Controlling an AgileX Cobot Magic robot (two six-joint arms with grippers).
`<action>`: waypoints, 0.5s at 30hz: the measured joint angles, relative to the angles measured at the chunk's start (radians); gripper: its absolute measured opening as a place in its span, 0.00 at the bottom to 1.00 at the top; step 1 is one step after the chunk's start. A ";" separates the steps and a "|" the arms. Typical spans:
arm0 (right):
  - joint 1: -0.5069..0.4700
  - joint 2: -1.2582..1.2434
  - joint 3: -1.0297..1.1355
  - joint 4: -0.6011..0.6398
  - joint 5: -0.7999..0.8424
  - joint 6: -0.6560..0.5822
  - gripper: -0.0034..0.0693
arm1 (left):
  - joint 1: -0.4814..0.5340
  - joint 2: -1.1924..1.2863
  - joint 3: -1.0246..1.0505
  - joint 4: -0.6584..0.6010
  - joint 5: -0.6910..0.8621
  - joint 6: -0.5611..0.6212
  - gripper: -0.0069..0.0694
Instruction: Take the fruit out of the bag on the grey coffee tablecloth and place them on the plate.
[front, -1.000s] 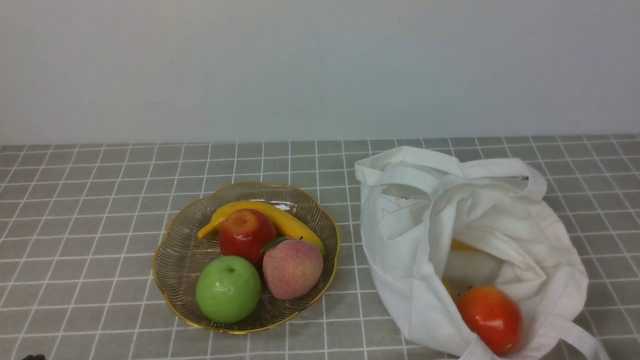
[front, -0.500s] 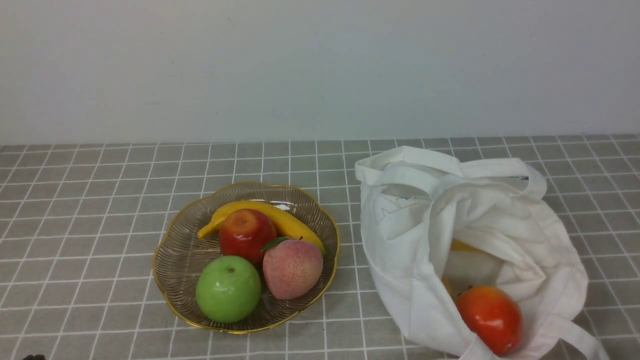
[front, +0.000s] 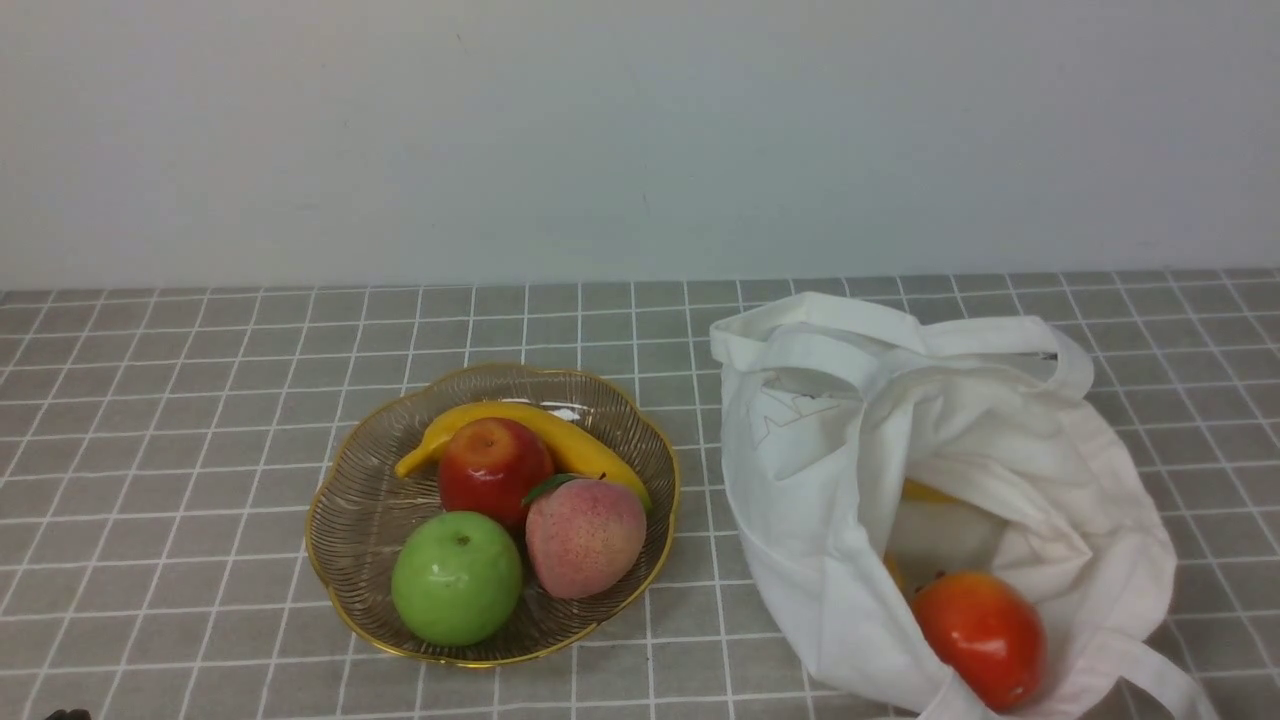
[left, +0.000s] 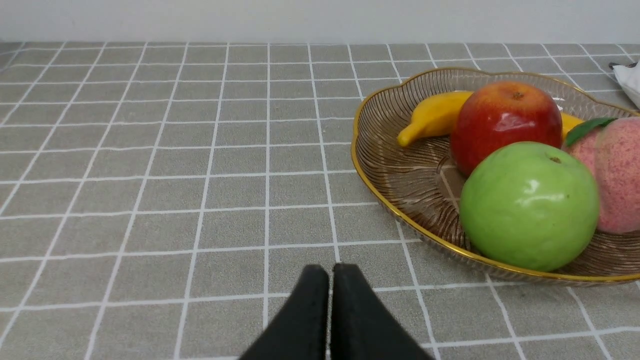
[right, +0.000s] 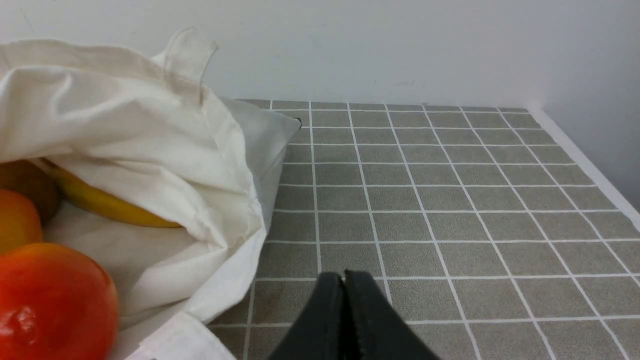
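Hovering low over the grey coffee tablecloth (front: 200, 420), we have both sets of fingers pressed together, holding nothing.

Our left gripper (left: 330, 272) sits beside the plate (front: 350, 520) at centre left of the front view, already carrying a banana (front: 560, 440), red apple (front: 493, 470), green apple (front: 457, 577) and peach (front: 585, 537). Our right gripper (right: 344, 280) waits just beside the bag (front: 820, 520) at lower right, where the red-orange fruit (front: 983, 637) and another banana (right: 110, 207) lie inside.

Grey checked tablecloth (front: 180, 420) carrying gold-rimmed plate (front: 350, 520) at left, white bag (front: 830, 520) just beside, right.
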 joint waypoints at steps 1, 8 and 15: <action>0.000 0.000 0.000 0.000 0.000 0.000 0.03 | 0.000 0.000 0.000 0.000 0.000 0.000 0.08; 0.000 0.000 0.000 0.000 0.000 0.000 0.03 | 0.000 0.000 0.000 0.000 0.000 0.000 0.08; 0.000 0.000 0.000 0.000 0.000 0.011 0.03 | 0.000 0.000 0.000 0.000 0.000 0.000 0.08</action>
